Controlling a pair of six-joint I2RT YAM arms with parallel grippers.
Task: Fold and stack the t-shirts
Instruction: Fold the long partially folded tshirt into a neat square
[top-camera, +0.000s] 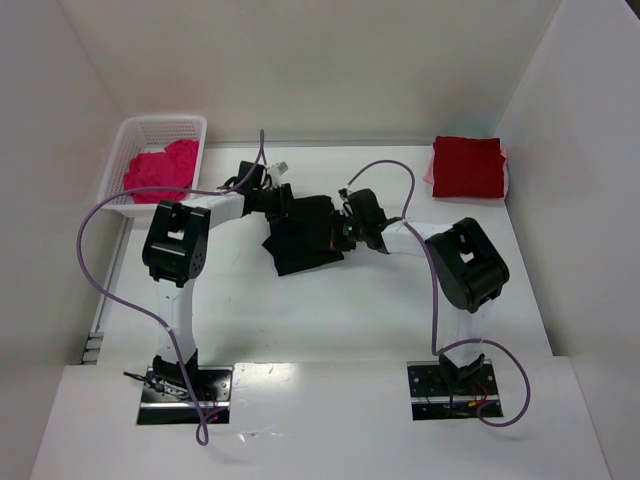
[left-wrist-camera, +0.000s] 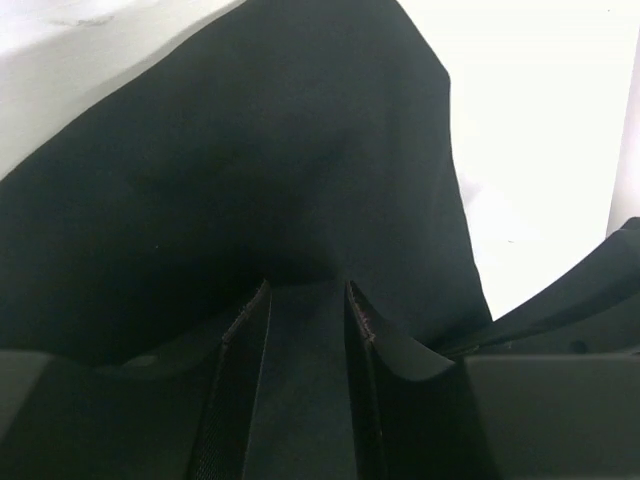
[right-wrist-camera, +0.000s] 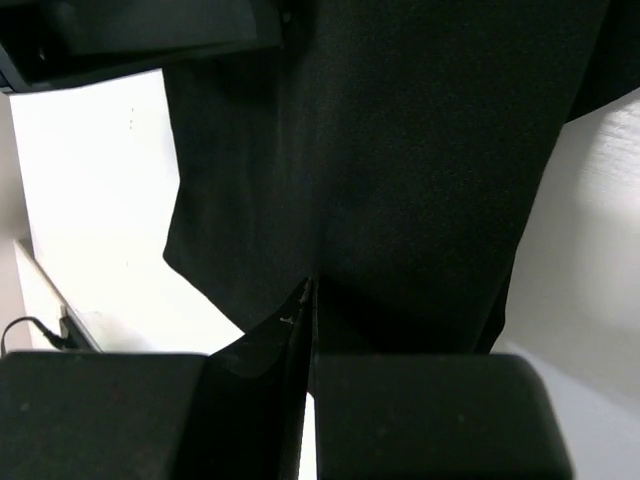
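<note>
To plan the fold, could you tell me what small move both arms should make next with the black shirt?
Probably lift both grippers a little and draw them apart. The left gripper and right gripper each pinch the black shirt, which lies mostly folded, so tension should straighten it.

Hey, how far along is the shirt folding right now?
Done: the red shirt lies folded at the far right. In hand: the left pincer and right pincer grip the black shirt in the middle, mostly folded. Left: the pink shirt, crumpled in the basket, then stacking.
</note>
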